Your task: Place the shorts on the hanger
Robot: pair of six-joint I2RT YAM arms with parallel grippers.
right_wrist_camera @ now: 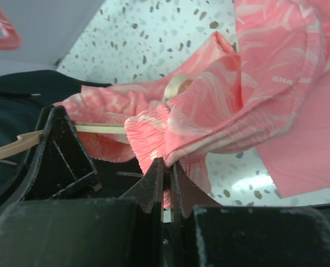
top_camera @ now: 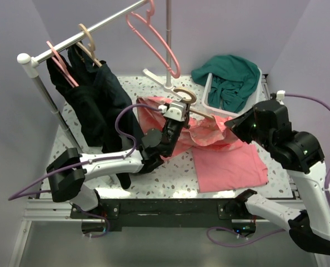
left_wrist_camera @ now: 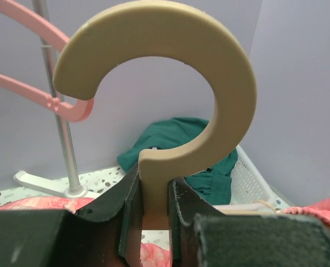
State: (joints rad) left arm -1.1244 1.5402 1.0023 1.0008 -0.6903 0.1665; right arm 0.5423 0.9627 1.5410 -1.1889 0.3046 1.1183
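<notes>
We see the left gripper (left_wrist_camera: 154,192) pinching the neck of the tan hanger (left_wrist_camera: 209,72), just under its round hook, and the hook points up. The right gripper (right_wrist_camera: 166,167) is pressed tight on a bunched fold of the pink shorts (right_wrist_camera: 220,105). The shorts hang from that pinch and spread over the middle of the speckled table (top_camera: 170,178), between the two arms. In the right wrist view the hanger's thin bar goes in under the shorts fabric. A plain pink cloth (top_camera: 229,164) lies flat just beside the shorts, on the side of the arm bases. Behind, a teal garment (top_camera: 229,78) sits in a white basket (top_camera: 211,103). A pink hanger (top_camera: 154,33) hangs near the end of the rail, and dark clothes (top_camera: 98,94) hang at the left.
</notes>
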